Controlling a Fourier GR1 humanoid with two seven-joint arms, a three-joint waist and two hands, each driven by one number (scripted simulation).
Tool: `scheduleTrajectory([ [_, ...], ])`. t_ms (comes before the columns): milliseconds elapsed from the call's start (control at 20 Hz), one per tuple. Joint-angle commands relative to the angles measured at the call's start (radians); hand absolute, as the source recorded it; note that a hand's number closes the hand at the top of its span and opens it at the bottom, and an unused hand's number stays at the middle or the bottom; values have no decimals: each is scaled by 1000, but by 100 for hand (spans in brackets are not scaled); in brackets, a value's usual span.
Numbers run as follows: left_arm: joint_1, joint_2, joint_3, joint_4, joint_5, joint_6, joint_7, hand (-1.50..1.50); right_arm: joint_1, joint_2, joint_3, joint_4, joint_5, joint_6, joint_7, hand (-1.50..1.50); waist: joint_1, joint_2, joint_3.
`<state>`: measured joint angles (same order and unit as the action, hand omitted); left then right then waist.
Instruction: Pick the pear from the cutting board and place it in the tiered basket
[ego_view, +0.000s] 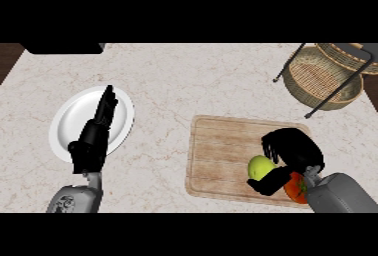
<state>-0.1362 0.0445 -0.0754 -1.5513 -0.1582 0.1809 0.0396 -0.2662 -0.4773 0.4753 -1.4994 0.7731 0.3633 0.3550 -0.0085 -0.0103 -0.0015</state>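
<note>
A: Position of pear?

B: Lower right of frame, resting on the cutting board, near its middle.

A: Status of right hand?

B: Curled round the pear: fingers draped over its upper right side, thumb under its lower edge. Partly hides a red-orange item just beside the pear; cannot tell what kind.

A: Status of left hand?

B: Left of frame, above the white plate. Fingers straight and together, pointing toward the upper edge, holding nothing.

A: Location of tiered basket?

B: Upper right corner, on the marble table, close to the cutting board. Woven bowls in a dark wire frame, partly cut off by the frame's edge.
</note>
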Motion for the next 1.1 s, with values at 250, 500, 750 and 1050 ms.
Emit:
scheduleTrajectory([
  [250, 8, 13, 15, -5, 20, -23, -9, 0, 103, -412, -178, -126, 71, -201, -341, 150, -15, 6, 1],
  [500, 35, 8, -4, -64, -7, -3, 33, 0, 183, -442, -351, -286, -17, -204, -301, 150, -12, 3, 1],
  [750, 32, 13, 6, -80, 11, -18, 41, 0, 144, -530, -585, -400, -227, -31, -293, 150, -9, 4, 1],
  [1050, -6, -6, 7, -12, -8, 1, 24, 0, 14, -627, -814, -333, -425, 171, -294, 150, -2, 8, 1],
])
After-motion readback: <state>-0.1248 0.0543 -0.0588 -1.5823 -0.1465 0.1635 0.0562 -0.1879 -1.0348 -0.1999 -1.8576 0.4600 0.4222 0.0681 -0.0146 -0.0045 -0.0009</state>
